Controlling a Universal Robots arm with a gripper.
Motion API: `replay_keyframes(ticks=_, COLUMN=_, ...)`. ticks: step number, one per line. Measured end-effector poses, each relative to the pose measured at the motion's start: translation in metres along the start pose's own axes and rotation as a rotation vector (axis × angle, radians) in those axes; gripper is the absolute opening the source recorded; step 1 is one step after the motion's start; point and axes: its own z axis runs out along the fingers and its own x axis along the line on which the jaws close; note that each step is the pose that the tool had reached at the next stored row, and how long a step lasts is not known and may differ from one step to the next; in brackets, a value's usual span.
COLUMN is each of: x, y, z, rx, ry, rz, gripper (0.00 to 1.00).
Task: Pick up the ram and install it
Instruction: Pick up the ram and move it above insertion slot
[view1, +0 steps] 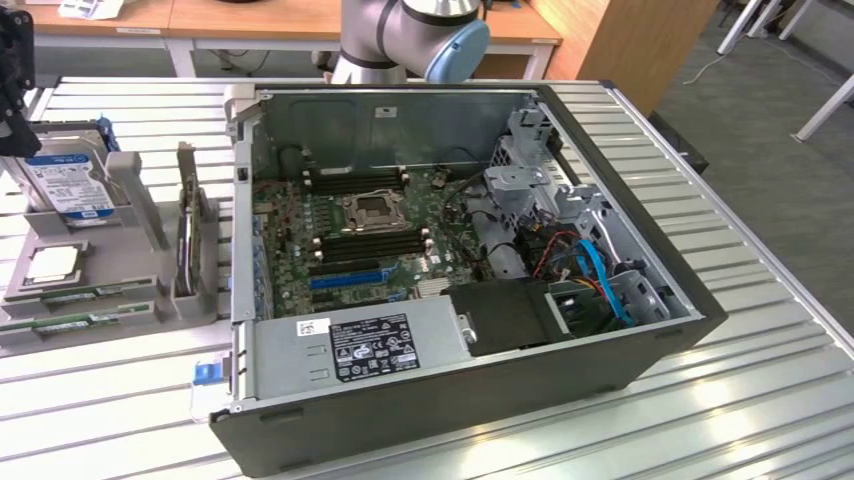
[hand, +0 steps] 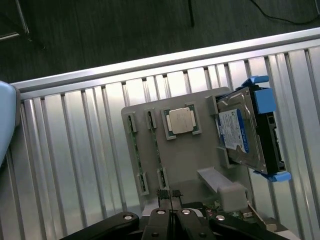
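Ram (view1: 83, 293): judged light, stiff, fragile; lay apparently edge-up in grey holder (hand: 200, 155); best taken by its long edges, clear of chips; claw (hand: 169, 196) hung closed, empty.

1. You get even, bright room light in the exterior view; the ribbed worktop (view1: 761, 400) shines pale.
2. The computer case (view1: 441, 420) shades its own interior.
3. In the wrist view, glare streaks the worktop's edge rail (hand: 150, 62); the floor (hand: 100, 30) beyond lies dim.
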Motion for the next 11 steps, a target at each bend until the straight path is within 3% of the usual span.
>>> replay_keyframes(ticks=11, x=0.0, y=0.0, z=0.0, rx=0.0005, ry=0.0031, rz=-0.096, gripper=0.1)
